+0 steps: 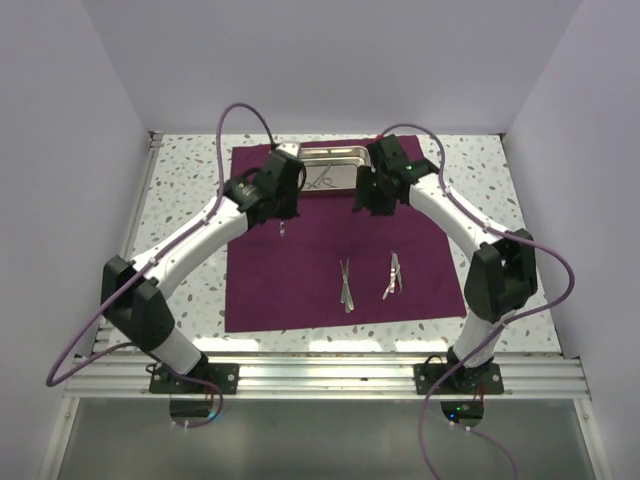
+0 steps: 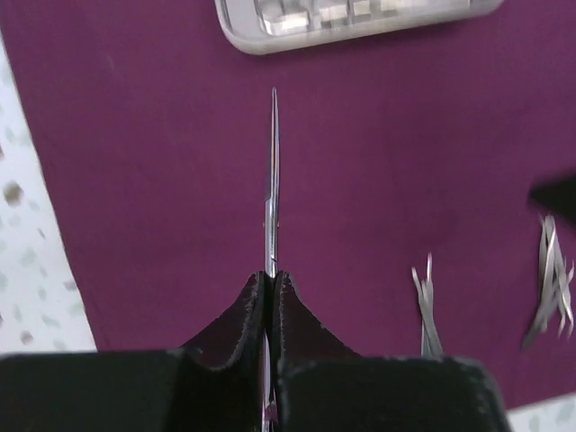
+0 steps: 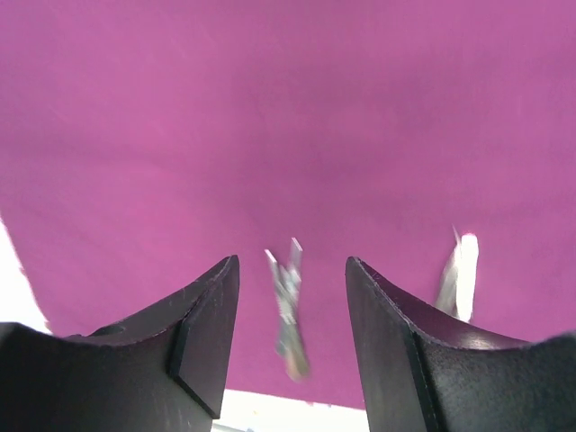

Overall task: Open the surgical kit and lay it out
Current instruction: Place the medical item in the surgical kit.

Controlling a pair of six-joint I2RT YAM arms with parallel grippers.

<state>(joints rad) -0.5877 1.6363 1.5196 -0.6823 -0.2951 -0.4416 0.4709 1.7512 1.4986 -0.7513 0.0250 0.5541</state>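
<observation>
A slim steel instrument [image 2: 273, 180] is clamped in the left gripper [image 2: 270, 279] over the purple cloth [image 3: 270, 108]; the right gripper [image 3: 292, 262] is partly open.

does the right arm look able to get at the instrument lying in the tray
Probably yes: the right gripper is open and empty beside the tray, the instrument lies uncovered in it, and the left gripper, shut on a thin tool, sits off to the side.

Cannot tell the kind of slim steel instrument [image 2: 273, 180], its rear end buried between the left fingers [image 2: 236, 328]. Beyond their tips, tray [image 2: 360, 22] cut by the frame edge. Between the right fingers [image 3: 205, 333], blurred silver tools [image 3: 286, 310].
</observation>
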